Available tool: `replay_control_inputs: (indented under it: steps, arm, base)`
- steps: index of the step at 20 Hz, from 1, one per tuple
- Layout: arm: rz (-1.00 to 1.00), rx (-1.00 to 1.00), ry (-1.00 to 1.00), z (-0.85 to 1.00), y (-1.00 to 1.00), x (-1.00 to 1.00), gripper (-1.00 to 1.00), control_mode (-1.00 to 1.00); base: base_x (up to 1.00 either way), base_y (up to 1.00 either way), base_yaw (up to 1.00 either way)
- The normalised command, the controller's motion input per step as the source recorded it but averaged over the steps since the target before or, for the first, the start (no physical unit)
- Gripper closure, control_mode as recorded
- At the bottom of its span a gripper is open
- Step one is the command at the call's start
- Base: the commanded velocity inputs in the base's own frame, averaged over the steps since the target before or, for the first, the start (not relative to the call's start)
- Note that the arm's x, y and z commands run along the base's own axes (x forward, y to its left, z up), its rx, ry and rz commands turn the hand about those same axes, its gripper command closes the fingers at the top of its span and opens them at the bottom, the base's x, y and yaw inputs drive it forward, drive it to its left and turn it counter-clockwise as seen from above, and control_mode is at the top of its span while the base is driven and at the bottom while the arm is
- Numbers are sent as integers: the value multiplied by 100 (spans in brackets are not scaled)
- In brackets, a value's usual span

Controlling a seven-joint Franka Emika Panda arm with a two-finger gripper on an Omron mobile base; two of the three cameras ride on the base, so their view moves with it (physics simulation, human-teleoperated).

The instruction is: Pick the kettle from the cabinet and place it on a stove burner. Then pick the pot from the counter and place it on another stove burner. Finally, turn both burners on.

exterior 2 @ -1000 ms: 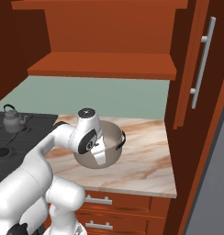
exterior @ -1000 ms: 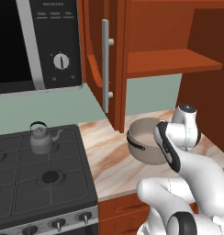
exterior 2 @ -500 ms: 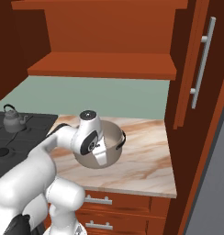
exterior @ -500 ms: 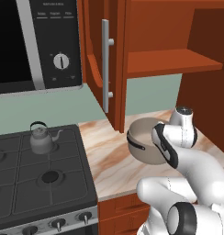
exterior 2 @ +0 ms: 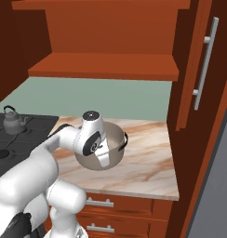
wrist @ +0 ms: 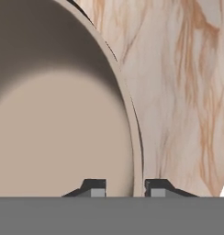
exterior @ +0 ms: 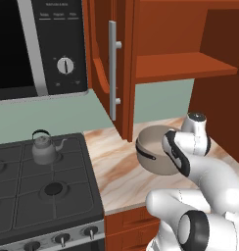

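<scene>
While the kettle (exterior: 43, 147) sat on the stove beside the counter (exterior: 116, 166), my fingers (wrist: 96, 188) straddled the pot (wrist: 58, 114) rim, one inside, one outside, clamping its wall there.

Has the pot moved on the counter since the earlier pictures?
No. The pot sits at the same spot on the counter, just right of the cabinet door's lower edge, as before.

From my seat I see a black-and-silver microwave (exterior: 38, 46) with a round dial (exterior: 65, 65) up on the wall at the left, a pale green backsplash (exterior 2: 101, 97) behind everything, and wooden drawers with small silver handles (exterior 2: 100, 202) under the worktop.
</scene>
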Motion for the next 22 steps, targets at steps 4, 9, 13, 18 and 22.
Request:
replay_control_inputs:
  steps: [4, 9, 13, 18, 22]
  arm:
    - [0, 0, 0, -17, 0, 0, 100, -100]
    - [0, 0, 0, -3, 0, 0, 100, -100]
    - [-1, 0, -1, 1, 0, 0, 100, -100]
    - [-3, 0, -4, 9, 0, -11, 100, -100]
    - [-4, 0, -5, 12, 0, -23, 100, -100]
  base:
    - [0, 0, 0]
    - [0, 0, 0]
    - [0, 0, 0]
    - [0, 0, 0]
    - [0, 0, 0]
